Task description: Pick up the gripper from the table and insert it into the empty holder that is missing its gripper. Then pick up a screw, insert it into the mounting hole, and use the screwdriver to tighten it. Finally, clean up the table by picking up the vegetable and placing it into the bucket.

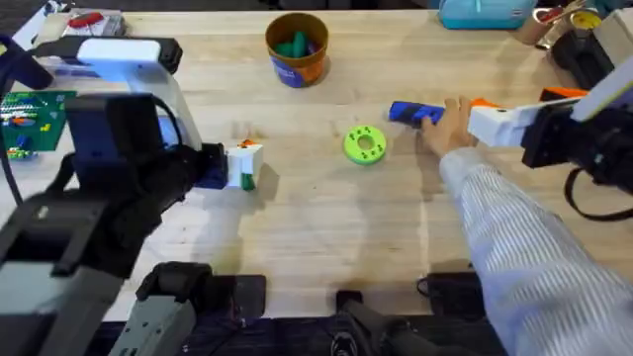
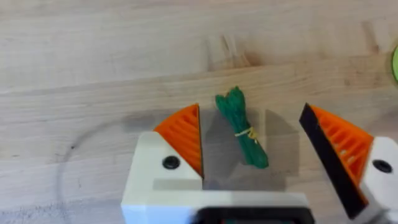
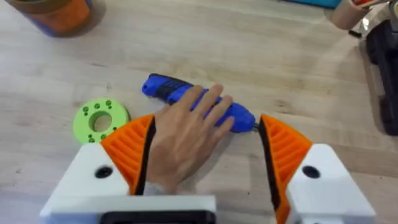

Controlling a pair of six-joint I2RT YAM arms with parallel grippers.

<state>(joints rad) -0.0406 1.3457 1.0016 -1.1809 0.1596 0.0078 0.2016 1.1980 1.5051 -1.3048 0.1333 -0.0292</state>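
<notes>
Between my left fingers: the vegetable (image 2: 242, 127), a small dark-green bundle with a thin yellow tie at its middle, lying flat on the table (image 2: 124, 56).
Left gripper (image 2: 261, 146): spread wide, nothing held; 1 orange ribbed pad (image 2: 185, 137) stands on either side of the piece, neither touching it.
Long axis of the vegetable: it runs roughly along my reach, slightly slanted, so my 2 pads face its long sides; I judge a straight close would catch it across the narrow waist near the tie.
Offset: the piece sits nearer 1 pad than the other, as far as I can tell from my left wrist view.
Bucket (image 1: 297, 48): tan-orange cup with a blue band, at the far middle of the table, well apart from my left gripper (image 1: 242, 164); something green already shows inside it.
Screwdriver (image 1: 415, 113): royal-blue, lying on its side on the right half of the table, just beyond a lime-green disc (image 1: 365, 144).
Person's hand (image 3: 186, 134): resting on the screwdriver, well below my right pads.
Right gripper (image 3: 202, 155): spread wide, holding nothing.
Nearer arm: left, for the vegetable; I judge the right should stay clear while the hand is there.
Holder: I cannot make it out with confidence.
</notes>
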